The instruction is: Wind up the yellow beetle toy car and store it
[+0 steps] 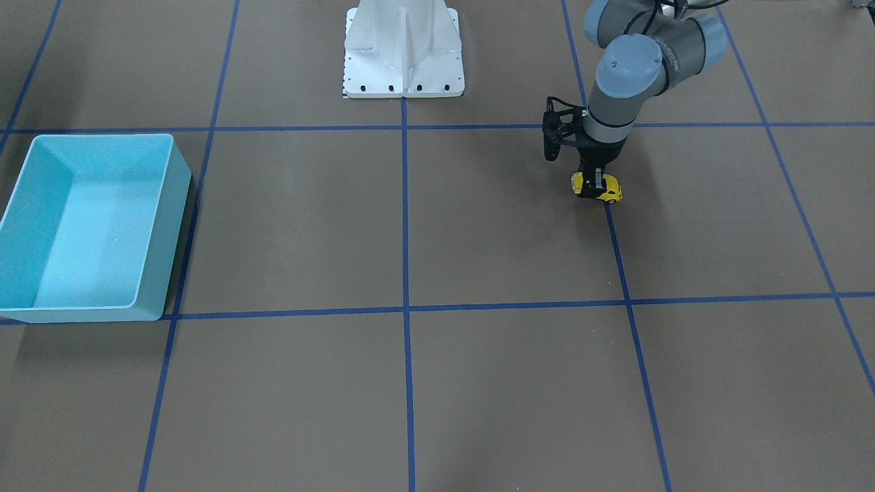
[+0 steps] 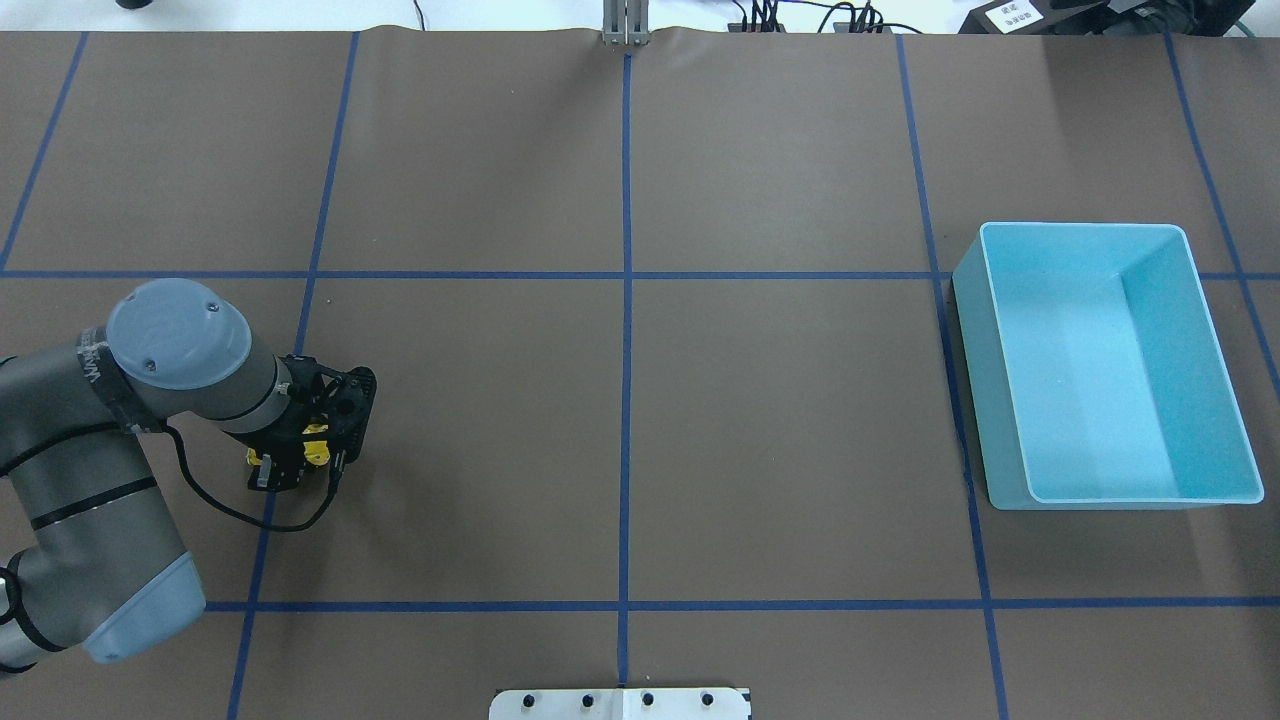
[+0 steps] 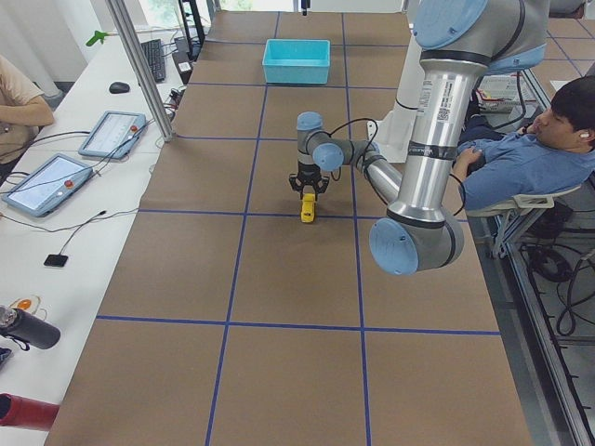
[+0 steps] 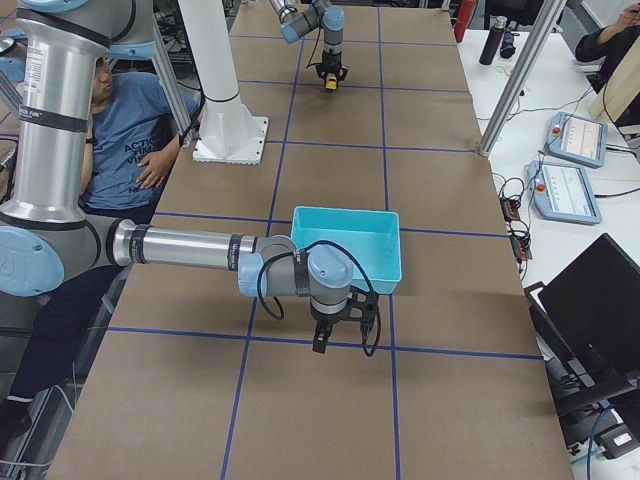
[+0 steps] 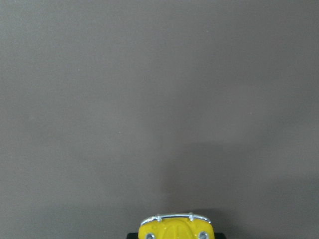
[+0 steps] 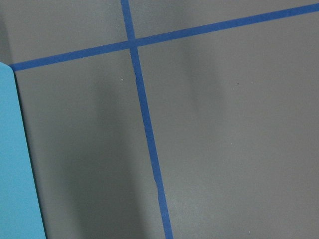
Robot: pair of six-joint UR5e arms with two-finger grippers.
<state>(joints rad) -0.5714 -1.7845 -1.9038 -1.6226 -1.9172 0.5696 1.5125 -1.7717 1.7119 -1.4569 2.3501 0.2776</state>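
Note:
The yellow beetle toy car [image 1: 597, 187] stands on the brown table on the robot's left side, beside a blue tape line. My left gripper [image 1: 598, 183] reaches straight down over it, a finger on each side, shut on the car. From overhead the wrist covers most of the yellow beetle toy car [image 2: 314, 452]. One chrome-trimmed end of the yellow beetle toy car [image 5: 175, 229] shows at the left wrist view's bottom edge. My right gripper [image 4: 340, 335] hangs low over the table just in front of the turquoise bin [image 4: 345, 246]; it is open.
The turquoise bin [image 2: 1082, 229] stands empty far across the table on the robot's right side. The white robot base [image 1: 403, 48] sits at the table's middle rear. People sit along the side benches with tablets [image 3: 48, 182].

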